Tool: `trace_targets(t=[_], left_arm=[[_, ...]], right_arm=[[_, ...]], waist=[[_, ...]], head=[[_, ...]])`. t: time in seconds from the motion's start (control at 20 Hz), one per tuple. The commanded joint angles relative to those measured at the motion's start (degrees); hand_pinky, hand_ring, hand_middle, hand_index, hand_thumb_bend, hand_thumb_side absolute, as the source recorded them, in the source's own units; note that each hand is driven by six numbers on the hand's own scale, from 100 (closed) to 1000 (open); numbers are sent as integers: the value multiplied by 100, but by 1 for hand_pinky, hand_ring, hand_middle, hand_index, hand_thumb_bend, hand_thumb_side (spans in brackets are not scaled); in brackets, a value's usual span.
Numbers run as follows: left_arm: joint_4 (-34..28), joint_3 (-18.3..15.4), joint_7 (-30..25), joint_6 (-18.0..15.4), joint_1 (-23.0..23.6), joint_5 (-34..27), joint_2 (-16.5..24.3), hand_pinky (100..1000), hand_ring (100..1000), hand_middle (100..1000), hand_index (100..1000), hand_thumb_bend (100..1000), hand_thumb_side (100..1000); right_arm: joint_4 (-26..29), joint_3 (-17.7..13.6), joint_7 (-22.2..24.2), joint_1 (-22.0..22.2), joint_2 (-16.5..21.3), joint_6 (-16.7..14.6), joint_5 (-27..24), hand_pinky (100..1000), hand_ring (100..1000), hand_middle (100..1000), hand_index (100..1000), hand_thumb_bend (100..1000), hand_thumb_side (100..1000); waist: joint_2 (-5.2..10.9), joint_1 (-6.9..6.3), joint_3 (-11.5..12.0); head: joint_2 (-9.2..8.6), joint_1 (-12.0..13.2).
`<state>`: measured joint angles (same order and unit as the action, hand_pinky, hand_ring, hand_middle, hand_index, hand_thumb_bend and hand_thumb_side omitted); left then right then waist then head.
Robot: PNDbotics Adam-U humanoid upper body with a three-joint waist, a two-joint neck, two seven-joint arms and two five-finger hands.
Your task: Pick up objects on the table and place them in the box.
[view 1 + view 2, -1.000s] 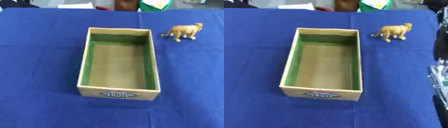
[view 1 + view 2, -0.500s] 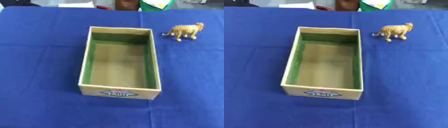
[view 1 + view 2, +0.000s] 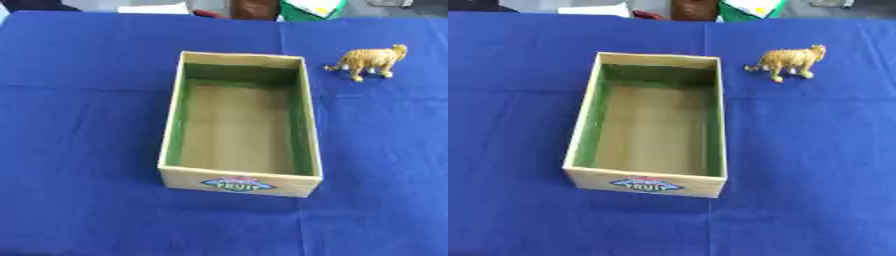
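A blue cloth covered the desk [image 3: 79,100], with a crease running across it behind the box's middle. The box [image 3: 241,184], an open cardboard one with green inner walls and a tan floor, sat lengthwise near the centre, its short near wall bearing a label reading "FRUIT". Nothing lay inside the box. To the right of the box and level with its far end stood the tiger [image 3: 369,60], a small tan striped toy, upright on its legs, head toward the right, tail end toward the box, and clear of the box wall with bare cloth between. Beyond the box, at the far edge of the desk, a white sheet, a brown thing and a green thing showed only in part. No robot hand appeared in either view, so whether either was wide or closed could not be told.
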<state>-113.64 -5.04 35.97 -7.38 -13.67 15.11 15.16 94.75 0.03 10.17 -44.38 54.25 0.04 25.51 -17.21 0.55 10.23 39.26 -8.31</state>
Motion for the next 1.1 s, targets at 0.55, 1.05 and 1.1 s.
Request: trace_targets(t=[0.55,1.05,1.1], left_arm=[[-95,25,-56,13,16,-36,159,504,536,575,739,100,519],[-95,41,-89,6,8,-51,153,505,537,575,736,100,519],[-95,42,-93,6,6,-52,153,505,537,575,736,100,519]], right_arm=[[-2342,440,2682,-1330,-251,-1386,1256,975,1000,995,1000,630,714],[-3174,793,3335,-1731,-575,-1593,2086,984,1000,1000,1000,459,587],[-3253,818,3371,-1740,-599,-1611,2153,985,1000,1000,1000,449,580]], waist=[[195,10,-16],[195,21,-22],[193,21,-18]], head=[[15,-88],[-10,-128],[-10,-136]])
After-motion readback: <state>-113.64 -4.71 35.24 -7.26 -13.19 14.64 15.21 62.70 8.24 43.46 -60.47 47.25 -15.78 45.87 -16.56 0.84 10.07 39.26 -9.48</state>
